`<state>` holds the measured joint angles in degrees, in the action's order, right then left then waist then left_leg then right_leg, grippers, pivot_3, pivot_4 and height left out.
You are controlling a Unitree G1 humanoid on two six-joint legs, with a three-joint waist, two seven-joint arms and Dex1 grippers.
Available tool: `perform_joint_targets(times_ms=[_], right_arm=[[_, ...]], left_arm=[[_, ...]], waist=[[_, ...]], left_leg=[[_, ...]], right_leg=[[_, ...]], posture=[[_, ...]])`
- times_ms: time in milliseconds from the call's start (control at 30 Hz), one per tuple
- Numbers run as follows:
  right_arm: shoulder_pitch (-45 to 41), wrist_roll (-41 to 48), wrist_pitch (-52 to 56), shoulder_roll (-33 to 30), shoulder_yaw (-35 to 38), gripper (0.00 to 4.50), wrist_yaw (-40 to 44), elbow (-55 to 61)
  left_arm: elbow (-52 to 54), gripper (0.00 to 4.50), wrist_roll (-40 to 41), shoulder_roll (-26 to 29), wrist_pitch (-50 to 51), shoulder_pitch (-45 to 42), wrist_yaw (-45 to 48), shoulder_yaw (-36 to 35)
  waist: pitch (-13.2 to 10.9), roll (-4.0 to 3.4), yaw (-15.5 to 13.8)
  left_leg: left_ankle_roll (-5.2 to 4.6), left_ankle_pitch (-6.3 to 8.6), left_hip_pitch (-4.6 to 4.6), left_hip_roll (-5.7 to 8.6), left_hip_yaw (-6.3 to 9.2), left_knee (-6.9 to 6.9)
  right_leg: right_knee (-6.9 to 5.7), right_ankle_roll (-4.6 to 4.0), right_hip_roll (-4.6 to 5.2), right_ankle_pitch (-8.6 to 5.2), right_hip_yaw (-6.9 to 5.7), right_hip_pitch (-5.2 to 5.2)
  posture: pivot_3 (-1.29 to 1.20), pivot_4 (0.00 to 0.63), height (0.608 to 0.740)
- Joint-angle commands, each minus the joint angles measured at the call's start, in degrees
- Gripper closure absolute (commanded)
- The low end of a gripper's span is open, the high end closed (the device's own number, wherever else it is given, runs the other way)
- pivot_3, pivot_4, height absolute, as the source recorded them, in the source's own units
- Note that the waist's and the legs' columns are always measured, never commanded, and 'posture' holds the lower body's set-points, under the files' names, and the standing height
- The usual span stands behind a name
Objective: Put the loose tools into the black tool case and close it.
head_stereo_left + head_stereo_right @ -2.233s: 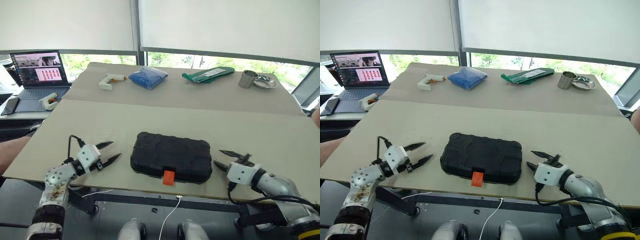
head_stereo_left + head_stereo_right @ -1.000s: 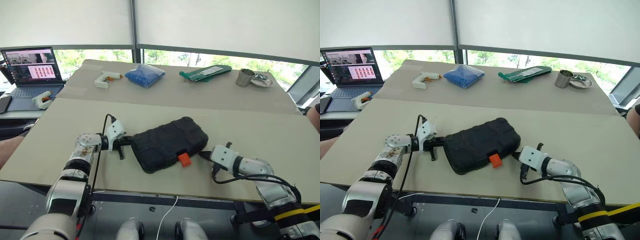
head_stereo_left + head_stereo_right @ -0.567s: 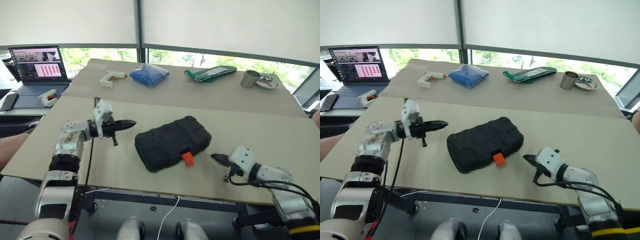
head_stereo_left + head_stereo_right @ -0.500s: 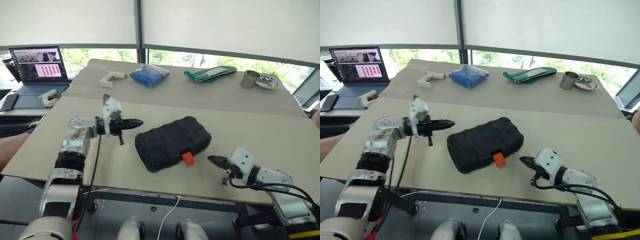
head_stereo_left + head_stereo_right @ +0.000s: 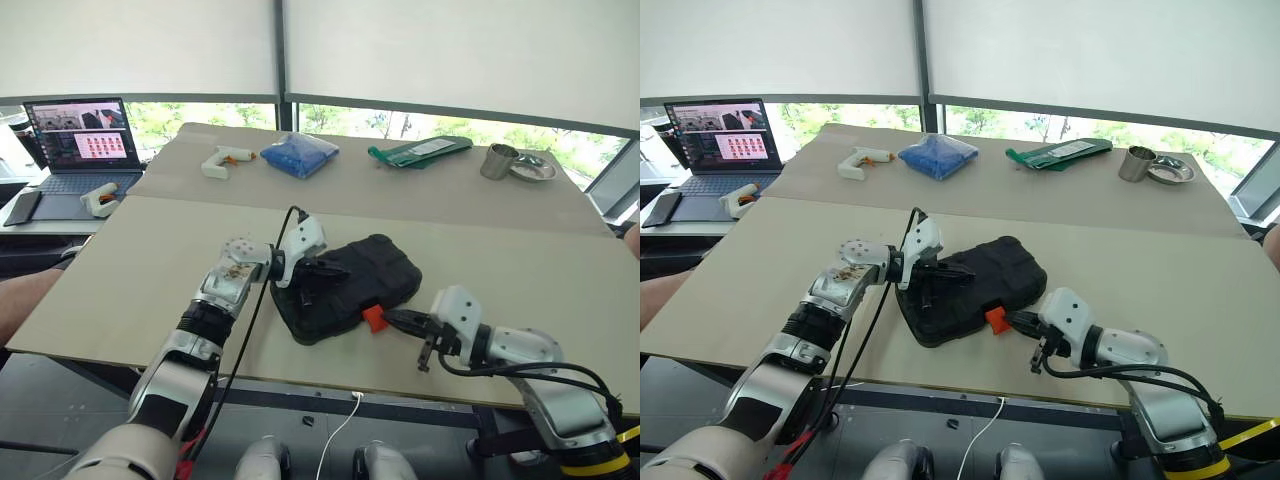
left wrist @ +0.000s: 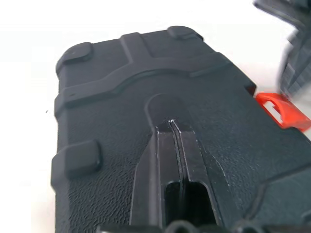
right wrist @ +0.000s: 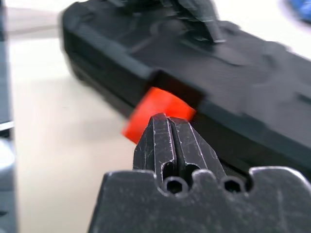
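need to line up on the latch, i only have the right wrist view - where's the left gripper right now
Observer: The left gripper is over the lid of the black tool case, fingers shut.
Operator: is the case flat and closed
Observer: Closed, lying askew on the table, with its orange latch facing the near edge.
Operator: how close am i to that latch
Observer: The right gripper is shut, its tip right beside the latch; contact is unclear.
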<state>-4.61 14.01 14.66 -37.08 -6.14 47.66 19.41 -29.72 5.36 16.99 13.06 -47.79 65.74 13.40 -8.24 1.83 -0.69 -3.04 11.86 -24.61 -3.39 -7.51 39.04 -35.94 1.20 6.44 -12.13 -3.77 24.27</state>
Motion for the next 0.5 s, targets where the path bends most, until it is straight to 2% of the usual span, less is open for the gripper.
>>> perform_joint_targets(times_ms=[33,300,500], right_arm=[[-0.12,-1.74,-1.32,0.96,-1.14,4.46,-0.73,0.09],[0.08,-6.37,-1.62,3.05,-5.41,4.46,-2.12,-3.93],[-2.06,-8.56,-3.74,6.49,-5.44,4.46,-5.26,-7.75]], left_arm=[[-0.39,4.48,-1.24,-0.35,2.85,3.66,0.11,2.59],[0.35,4.48,-1.75,1.51,3.26,4.64,1.33,3.22],[0.71,4.48,-1.77,1.26,3.78,4.72,1.14,3.49]], waist=[[0.07,-0.06,0.01],[0.25,-0.19,0.14],[0.31,-0.2,0.41]], left_leg=[[0.0,0.0,0.0,0.0,0.0,0.0],[-0.01,0.05,0.01,0.01,-0.02,-0.09],[0.0,0.06,0.05,0.0,-0.03,-0.09]], right_leg=[[0.01,0.0,0.0,0.0,0.01,0.0],[0.0,0.12,-0.02,0.08,0.01,0.03],[0.0,0.16,-0.02,-0.02,0.01,0.01]], posture=[[0.0,0.15,0.739],[0.0,0.15,0.739],[0.0,0.15,0.739]])
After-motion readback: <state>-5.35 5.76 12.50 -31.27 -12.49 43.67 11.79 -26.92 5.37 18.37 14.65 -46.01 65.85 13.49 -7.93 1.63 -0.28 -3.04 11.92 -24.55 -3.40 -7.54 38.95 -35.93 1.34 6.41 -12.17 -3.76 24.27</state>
